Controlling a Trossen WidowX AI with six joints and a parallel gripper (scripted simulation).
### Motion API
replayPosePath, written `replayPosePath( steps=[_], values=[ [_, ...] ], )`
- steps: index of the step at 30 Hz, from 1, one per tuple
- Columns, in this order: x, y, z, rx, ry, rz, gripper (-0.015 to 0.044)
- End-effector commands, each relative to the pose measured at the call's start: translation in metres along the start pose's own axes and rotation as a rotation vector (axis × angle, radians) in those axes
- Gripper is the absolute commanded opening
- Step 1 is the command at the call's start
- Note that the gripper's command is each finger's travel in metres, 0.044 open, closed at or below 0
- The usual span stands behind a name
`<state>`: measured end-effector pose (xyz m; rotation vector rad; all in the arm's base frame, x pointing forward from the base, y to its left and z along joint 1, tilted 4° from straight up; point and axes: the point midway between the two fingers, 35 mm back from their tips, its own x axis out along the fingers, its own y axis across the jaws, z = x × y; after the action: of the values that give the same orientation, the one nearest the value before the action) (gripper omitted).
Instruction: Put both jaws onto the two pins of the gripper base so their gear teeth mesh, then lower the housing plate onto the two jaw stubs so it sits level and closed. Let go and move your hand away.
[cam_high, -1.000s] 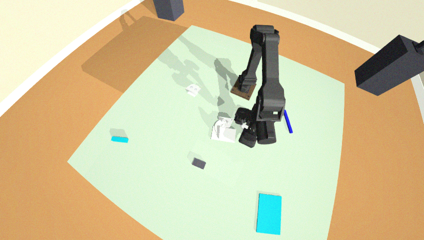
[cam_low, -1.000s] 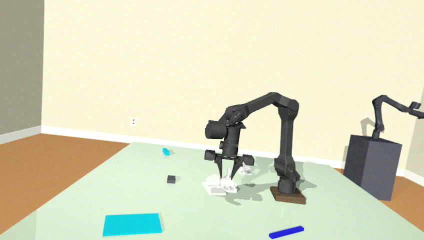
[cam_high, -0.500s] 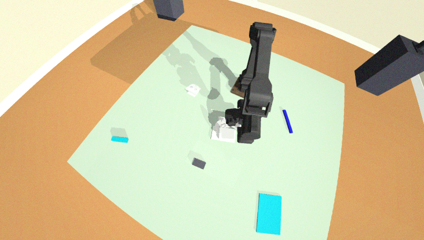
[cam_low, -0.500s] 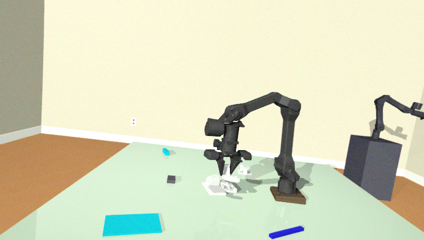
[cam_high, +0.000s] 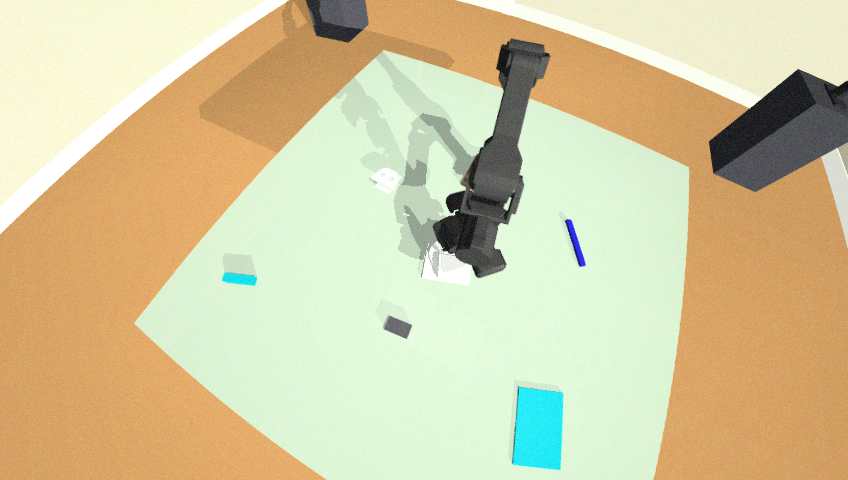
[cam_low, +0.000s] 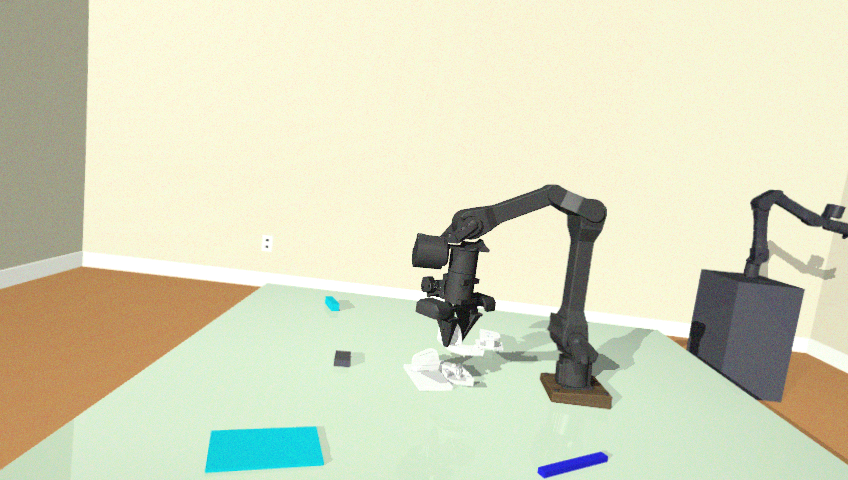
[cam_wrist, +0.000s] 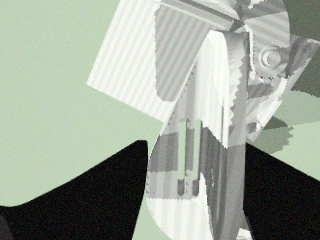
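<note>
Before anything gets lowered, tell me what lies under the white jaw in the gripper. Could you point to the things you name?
Under the held white jaw (cam_wrist: 170, 185), the wrist view shows part of the white gripper base (cam_wrist: 125, 65) and green tabletop; the jaw covers the rest.

Top overhead, exterior side-on, wrist close-up downward; shared green tabletop (cam_high: 333, 249) (cam_low: 178, 380) (cam_wrist: 50, 110)

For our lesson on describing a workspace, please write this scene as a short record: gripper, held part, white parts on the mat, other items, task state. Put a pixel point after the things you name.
Gripper: shut on a white jaw, above the mat
Held jaw (cam_wrist: 170, 185): slotted, toothed edge
White base (cam_high: 446, 273) (cam_low: 429, 380) (cam_wrist: 125, 60): on the mat, below the gripper (cam_low: 455, 343)
White plate (cam_high: 386, 177): on the mat, apart from the base
Other items: blue bar (cam_high: 575, 242) (cam_low: 572, 464), dark block (cam_high: 397, 326) (cam_low: 342, 358)
Task state: plate not yet on
</note>
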<state>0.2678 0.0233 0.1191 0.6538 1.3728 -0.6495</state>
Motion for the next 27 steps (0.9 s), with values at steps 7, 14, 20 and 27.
replayPosePath(
  steps=[7,14,20,27],
  values=[
    [0.003,-0.023,0.010,-0.271,0.010,-0.005,0.0134],
    [0.003,-0.038,0.018,-0.453,0.010,-0.006,0.0134],
    [0.003,-0.050,0.023,-0.610,0.009,-0.006,0.0134],
    [0.003,-0.065,0.029,-0.792,0.008,-0.007,0.0134]
  ],
)
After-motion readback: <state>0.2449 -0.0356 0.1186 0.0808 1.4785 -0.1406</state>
